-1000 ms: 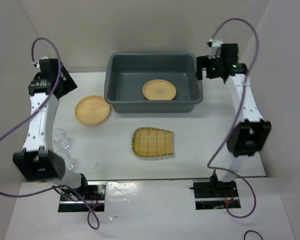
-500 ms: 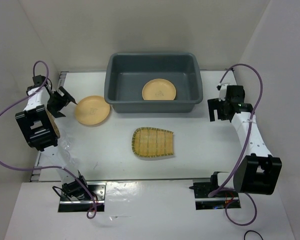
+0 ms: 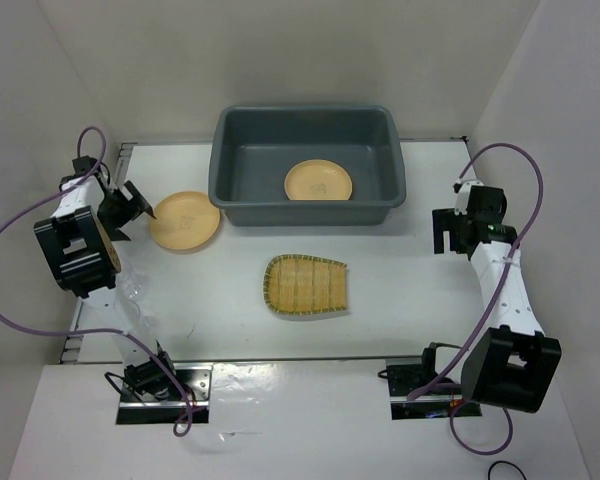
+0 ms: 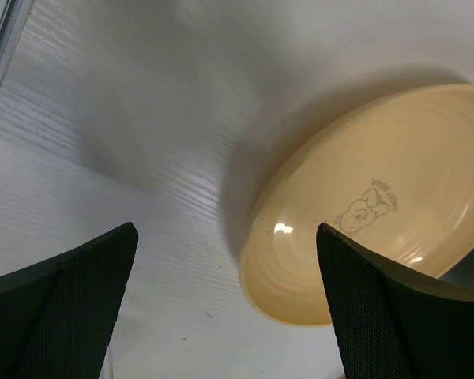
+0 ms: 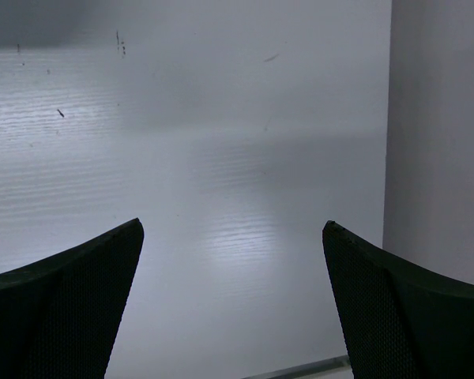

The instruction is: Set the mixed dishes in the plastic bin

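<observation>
The dark grey plastic bin (image 3: 242,205) stands at the back middle with one tan-orange plate (image 3: 318,181) lying in it. A second tan-orange plate (image 3: 185,220) lies on the table left of the bin and also shows in the left wrist view (image 4: 379,205). My left gripper (image 3: 130,207) is open and empty, low, just left of that plate's rim; its midpoint in the left wrist view (image 4: 229,316) is at the plate's near edge. The yellow bamboo tray (image 3: 305,286) lies in the middle. My right gripper (image 3: 450,232) is open and empty over bare table right of the bin. A clear cup (image 3: 130,290) shows faintly beside the left arm.
White walls close in the table on the left, back and right. The table's right edge and the wall show in the right wrist view (image 5: 434,142). The left arm's purple cable loops over the left side.
My left gripper has edged right toward the plate on the table. My right gripper has drawn back from the bin's right end and come down toward the near right.
</observation>
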`<action>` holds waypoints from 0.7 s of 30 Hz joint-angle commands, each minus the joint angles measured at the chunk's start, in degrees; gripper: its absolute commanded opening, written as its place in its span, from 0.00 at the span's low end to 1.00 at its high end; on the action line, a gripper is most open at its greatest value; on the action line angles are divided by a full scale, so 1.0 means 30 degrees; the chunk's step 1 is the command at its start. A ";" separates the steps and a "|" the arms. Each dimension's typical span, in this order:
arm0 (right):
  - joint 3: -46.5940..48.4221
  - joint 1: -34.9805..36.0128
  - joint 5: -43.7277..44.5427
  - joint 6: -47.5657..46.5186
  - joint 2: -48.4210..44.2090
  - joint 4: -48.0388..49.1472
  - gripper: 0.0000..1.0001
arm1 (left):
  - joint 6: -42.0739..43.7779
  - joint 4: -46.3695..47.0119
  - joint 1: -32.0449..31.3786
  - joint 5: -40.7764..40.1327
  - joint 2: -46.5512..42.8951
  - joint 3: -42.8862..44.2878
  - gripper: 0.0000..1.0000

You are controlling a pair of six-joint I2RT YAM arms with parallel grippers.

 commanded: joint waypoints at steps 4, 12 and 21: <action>0.0018 -0.0463 -0.1012 -0.0505 -0.0866 0.0805 0.98 | 0.0995 0.0253 0.0064 0.0156 0.1292 -0.0681 1.00; 0.0018 -0.1344 -0.1568 -0.0507 -0.1042 0.0629 0.98 | 0.1522 -0.0070 -0.0403 -0.0365 0.2406 -0.0039 0.93; 0.0018 -0.1549 -0.1775 -0.0683 -0.1217 0.0629 0.98 | 0.1903 -0.0451 -0.1987 -0.2214 0.2964 0.0487 0.63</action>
